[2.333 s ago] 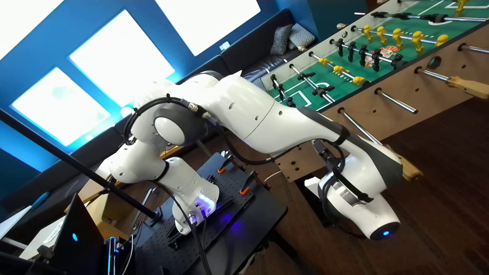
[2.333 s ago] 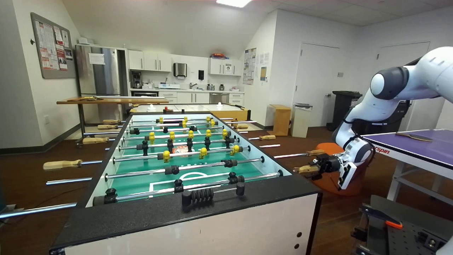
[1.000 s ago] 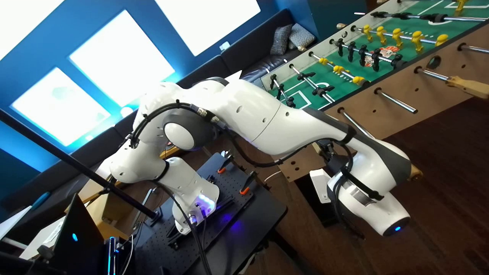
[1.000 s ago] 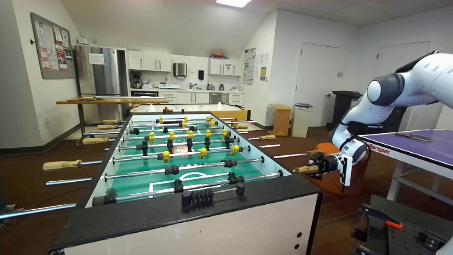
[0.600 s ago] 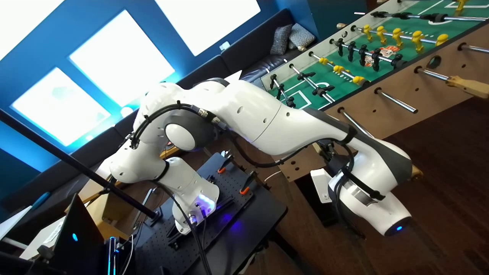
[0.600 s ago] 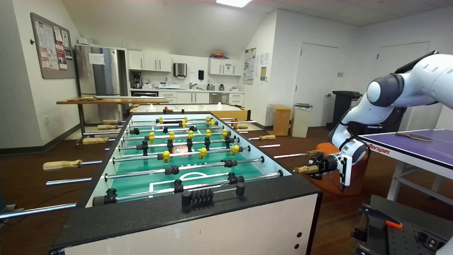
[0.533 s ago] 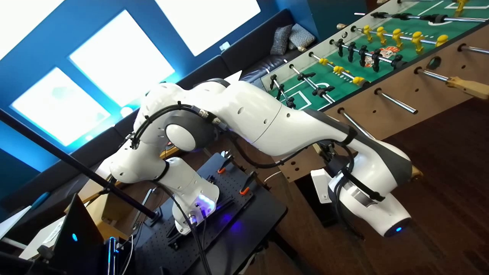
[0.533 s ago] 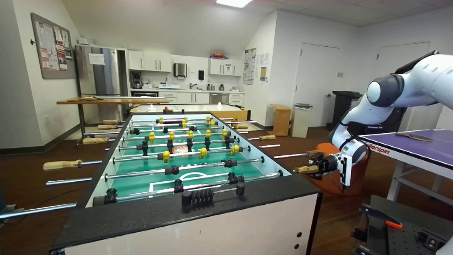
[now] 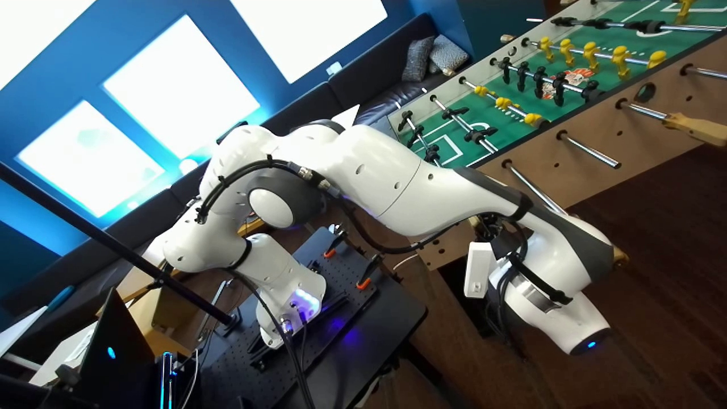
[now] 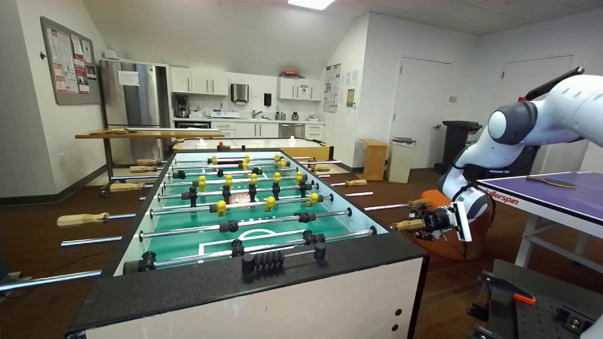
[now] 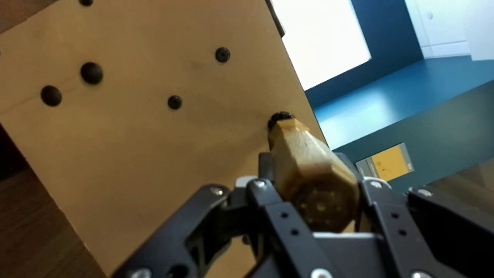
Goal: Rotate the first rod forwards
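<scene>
The first rod (image 10: 202, 257) crosses the near end of the green foosball table, black figures (image 10: 238, 247) fixed along it. Its faceted wooden handle (image 10: 406, 225) sticks out past the side wall. My gripper (image 10: 418, 223) is shut on that handle. In the wrist view the handle (image 11: 308, 154) points away from me, its round end facing the camera, between the fingers of my gripper (image 11: 308, 166). Both pads press against its sides. From above, in an exterior view, the first rod (image 9: 425, 143) shows in part; the forearm hides its outer end.
The second rod's handle (image 10: 419, 203) juts out close behind my gripper. A bare steel rod (image 9: 590, 150) and another wooden handle (image 9: 696, 129) stand further along. The tan side panel (image 11: 154, 154) faces the wrist. A purple table (image 10: 565, 190) and orange stool (image 10: 471, 242) are behind the arm.
The wrist has turned about the handle; its white camera box now leans the opposite way in an exterior view. The first rod's black figures tilt slightly differently. The gripper has closed on the handle.
</scene>
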You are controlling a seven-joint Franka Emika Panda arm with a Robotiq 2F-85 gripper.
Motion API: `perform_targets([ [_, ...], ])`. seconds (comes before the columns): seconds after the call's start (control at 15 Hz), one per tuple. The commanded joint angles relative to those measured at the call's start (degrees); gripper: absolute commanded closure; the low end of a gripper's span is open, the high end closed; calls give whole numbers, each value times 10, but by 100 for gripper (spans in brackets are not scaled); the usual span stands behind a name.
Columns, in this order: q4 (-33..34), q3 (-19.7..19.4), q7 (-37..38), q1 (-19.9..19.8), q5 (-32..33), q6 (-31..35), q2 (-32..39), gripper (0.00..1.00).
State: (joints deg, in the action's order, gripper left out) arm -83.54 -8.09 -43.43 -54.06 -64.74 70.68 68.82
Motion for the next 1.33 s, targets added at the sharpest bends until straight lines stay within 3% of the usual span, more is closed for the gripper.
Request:
perform_targets([
  [0.0,14,1,87,-7,9,-67,4,84],
  [0.4,18,1,194,-13,11,-89,6,84],
  [0.47,21,-3,152,-1,-8,-21,19,84],
  [0.53,21,-3,155,-1,-10,-19,20,59],
  [0.8,21,-3,155,-1,-10,-19,20,59],
  [0.87,21,-3,155,-1,-10,-19,20,84],
  [1.0,26,3,222,-9,-12,-62,26,84],
  [1.27,20,-5,324,-6,-13,-78,19,84],
])
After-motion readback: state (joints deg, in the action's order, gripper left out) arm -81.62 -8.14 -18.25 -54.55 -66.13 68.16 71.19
